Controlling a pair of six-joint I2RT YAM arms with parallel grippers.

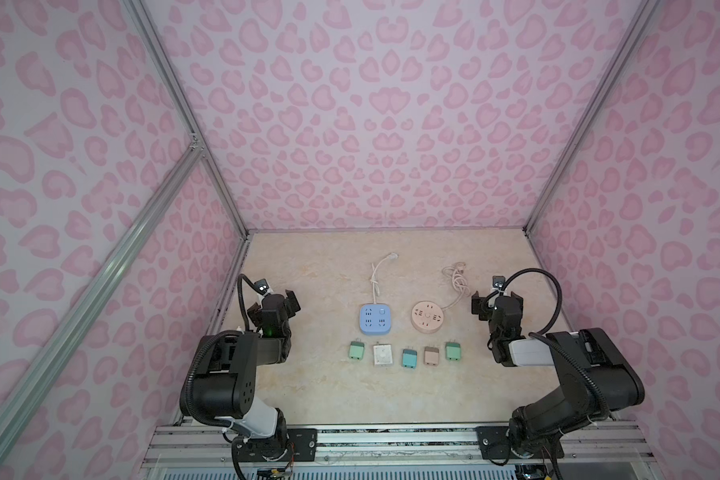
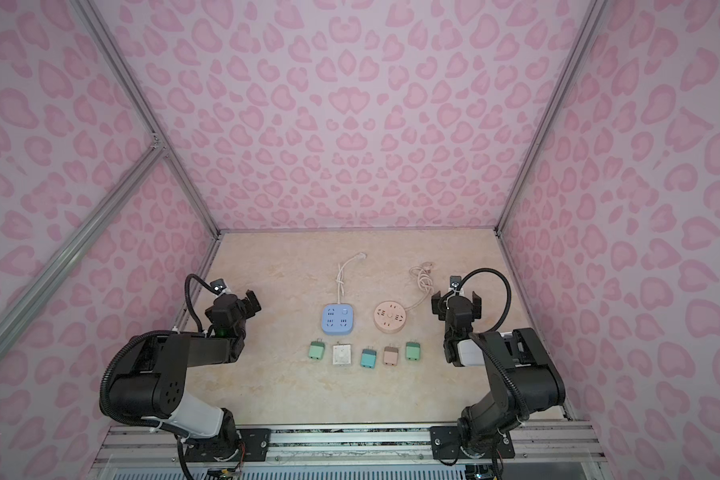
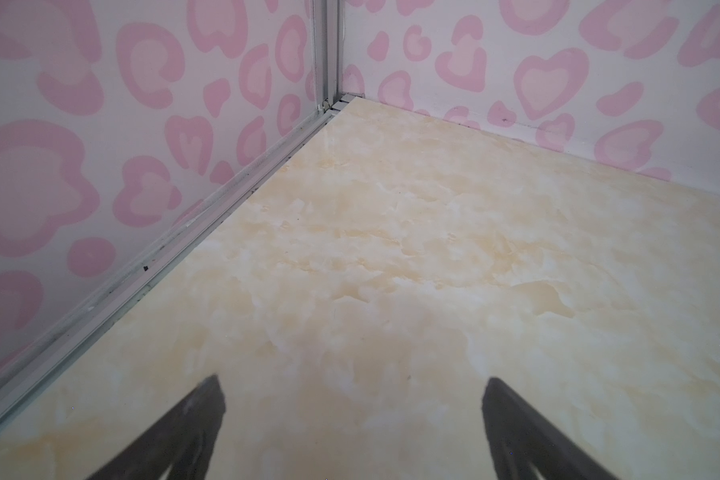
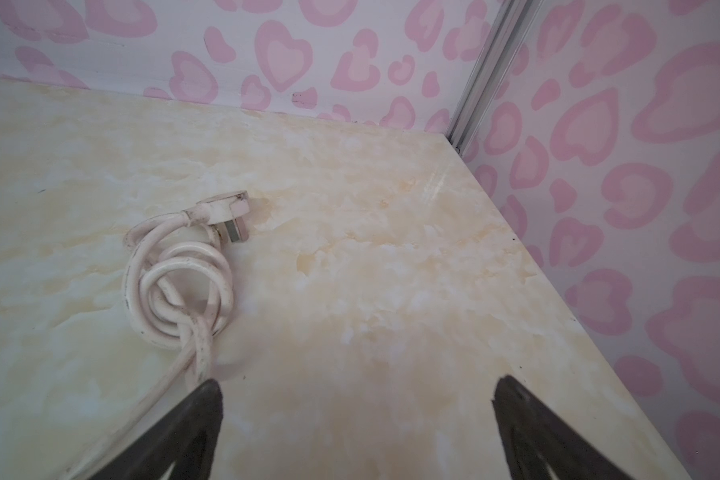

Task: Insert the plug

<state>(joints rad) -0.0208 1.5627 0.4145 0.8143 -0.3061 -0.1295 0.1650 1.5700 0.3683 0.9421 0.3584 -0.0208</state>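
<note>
1. Pink heart-patterned walls are being shown on three sides of a marble-look bench [image 1: 308,395], and both arm bases are being carried on a metal rail [image 1: 391,440] along its near edge.
2. On either flank, the left claw [image 3: 352,388] and the right claw [image 4: 358,386] are being held spread wide. Nothing is being gripped between the fingers of either. Both are being poised over bare bench, well apart from the goods, probably so that the middle is being left unobstructed for the cameras.
3. Between the arms, five plugs are being presented in a row: a left green plug [image 1: 356,350], a white plug [image 1: 381,354], a teal plug [image 1: 409,358], a tan plug [image 1: 431,355] and a right green plug [image 1: 452,350].
   - All are lying flat and apart, with prongs pointing away, which seems meant to leave their sides free for grasping.
   - None is being held or inserted yet, and which one is intended cannot be told.
4. Just beyond the row, a blue socket block [image 1: 376,318] and a round peach socket block [image 1: 427,316] are being laid face up, so their openings are being offered from above.
5. Farthest off, a white cord [image 1: 376,278] and a knotted peach cord [image 4: 175,282] are being trailed towards the back wall, likely to keep them out of the working space.
</note>
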